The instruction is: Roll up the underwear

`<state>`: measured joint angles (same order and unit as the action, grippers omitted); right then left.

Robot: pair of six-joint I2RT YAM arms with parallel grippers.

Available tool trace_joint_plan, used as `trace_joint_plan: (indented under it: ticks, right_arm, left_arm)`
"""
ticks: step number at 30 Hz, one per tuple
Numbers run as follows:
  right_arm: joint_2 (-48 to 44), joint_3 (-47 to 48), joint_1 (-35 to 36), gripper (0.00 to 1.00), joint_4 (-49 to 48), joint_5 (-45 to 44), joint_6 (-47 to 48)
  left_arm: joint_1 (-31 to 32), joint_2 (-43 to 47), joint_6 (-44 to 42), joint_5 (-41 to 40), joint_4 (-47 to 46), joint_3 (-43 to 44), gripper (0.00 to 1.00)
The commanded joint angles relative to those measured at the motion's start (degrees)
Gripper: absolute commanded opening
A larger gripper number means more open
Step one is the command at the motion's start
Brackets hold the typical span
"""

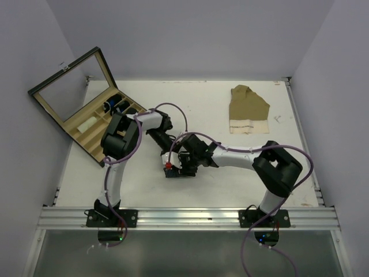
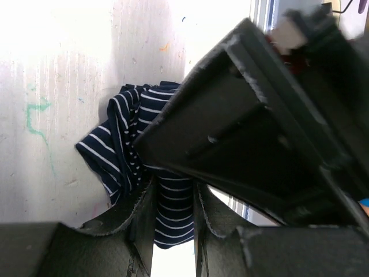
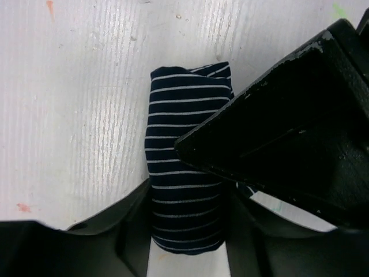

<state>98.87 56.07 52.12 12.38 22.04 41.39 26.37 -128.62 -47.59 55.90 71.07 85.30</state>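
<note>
Right wrist view gives the clearest evidence: the underwear (image 3: 185, 173), navy with thin white stripes, lies on the white table (image 3: 86, 86) as a compact roll. My right gripper (image 3: 187, 196) straddles its near end, one finger close against each side. I cannot tell whether those fingers press the cloth or merely flank it. Left wrist view shows the other end looser and bunched, with a fold of striped cloth running between the fingers of my left gripper (image 2: 173, 199), which is nearly closed and pinches that fold. Judgement: the rolling is far along but not finished, and the step in hand is tightening the loose end. The next move calls for tucking the bunched cloth into the roll while the right side steadies it, then a clean let-go so nothing springs open. Limits: each wrist view is half blocked by the other arm's dark housing. In the top external view both grippers cover most of the roll, so its full length is hidden. A tan garment (image 1: 248, 108) and an open box (image 1: 81, 112) sit well apart from the work.
</note>
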Motion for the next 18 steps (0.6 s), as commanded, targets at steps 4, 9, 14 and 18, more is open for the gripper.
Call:
trace_joint_plan:
  ticks: [4, 9, 14, 18]
  right_arm:
    - [2.82, -0.44, -0.09, 0.12, -0.34, 3.36, 2.21]
    - [6.85, 2.81, -0.96, 0.00, 4.66, 7.74, 1.15]
    - [12.48, 8.61, -1.67, 0.00, 13.89, 11.88, 0.36]
    - [17.57, 13.17, -2.11, 0.00, 18.64, 14.34, -2.18]
  left_arm:
    - [-1.14, -4.19, -4.53, -17.40, -11.56, -3.73, 0.12]
    - [-2.90, 3.69, -1.64, -13.81, -16.21, -6.63, 0.32]
    - [-9.39, 16.01, 5.13, -9.85, -26.23, -10.76, 0.47]
    - [-15.64, 30.13, 13.55, -8.09, -35.01, -14.79, 0.52]
